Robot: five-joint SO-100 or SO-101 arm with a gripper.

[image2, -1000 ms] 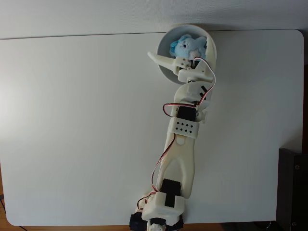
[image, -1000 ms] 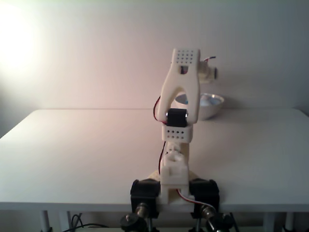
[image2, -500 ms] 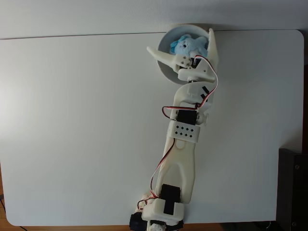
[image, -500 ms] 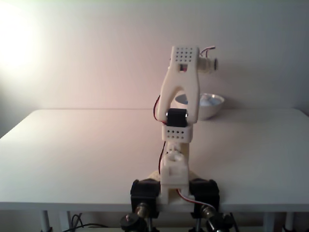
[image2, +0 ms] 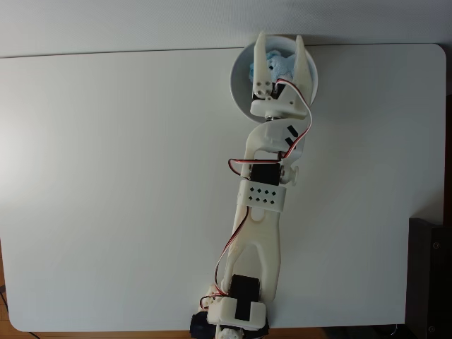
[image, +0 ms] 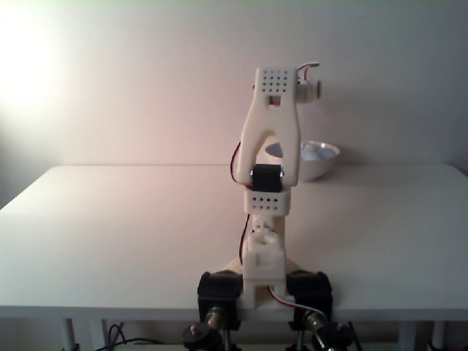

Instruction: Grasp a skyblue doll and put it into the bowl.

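- The arm's base [image: 265,289] is sitting at the near edge of the white counter [image: 124,227], at the bottom centre of the front fixed view; in the top-down fixed view the base [image2: 233,314] is showing at the bottom centre of the frame.
- The arm [image2: 260,212] is stretching up the frame across the counter [image2: 113,183] toward its far edge in the top-down fixed view.
- In the front fixed view the arm's upper link [image: 272,121] is rising at centre frame, partly covering the bowl [image: 319,162] behind it.
- The claw [image2: 280,46] is hanging open over the bowl [image2: 240,78] at the top centre of the top-down fixed view, its two fingers spread apart and gripping nothing.
- The skyblue doll [image2: 281,67] is lying inside the bowl, showing between the spread fingers [image2: 262,63].
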